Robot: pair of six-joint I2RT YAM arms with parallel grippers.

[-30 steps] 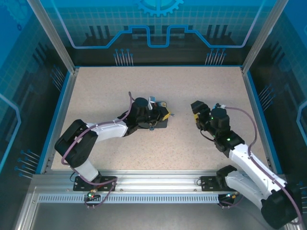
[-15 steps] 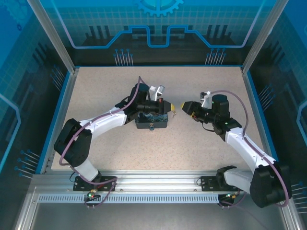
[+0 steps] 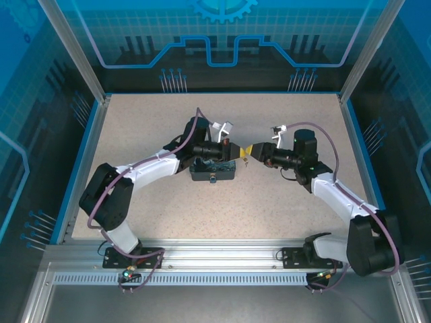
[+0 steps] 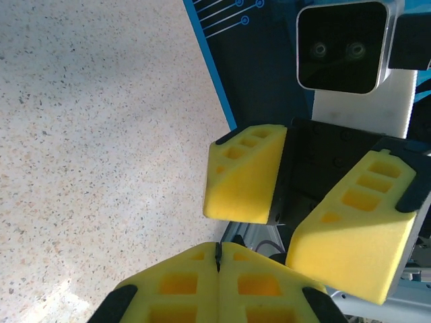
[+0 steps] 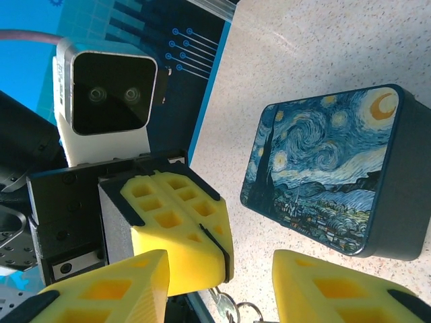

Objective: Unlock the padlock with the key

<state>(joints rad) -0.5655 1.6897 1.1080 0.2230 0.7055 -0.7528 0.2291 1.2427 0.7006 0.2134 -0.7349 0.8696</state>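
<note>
My left gripper (image 3: 239,153) hovers just right of the Starry Night box (image 3: 213,168), its yellow pads shut on a thin dark sliver, the key (image 4: 217,257). In the right wrist view that sliver (image 5: 217,243) sits in the seam of the pads, and a silver key on a ring (image 5: 229,311) hangs below. My right gripper (image 3: 252,152) faces the left one tip to tip, jaws open, its fingers (image 4: 246,176) either side of the left tips. A tiny pale piece (image 3: 213,179) on the box's near wall may be the padlock; it is too small to tell.
The printed box (image 5: 330,175) lies flat on the speckled table (image 3: 155,128), below and beside the left arm's wrist. Blue rails (image 3: 81,161) edge the table on both sides, and dark panels stand at the back.
The left gripper rose off the box and turned to point right. The right arm swung left until the tips met, and its jaws narrowed.
</note>
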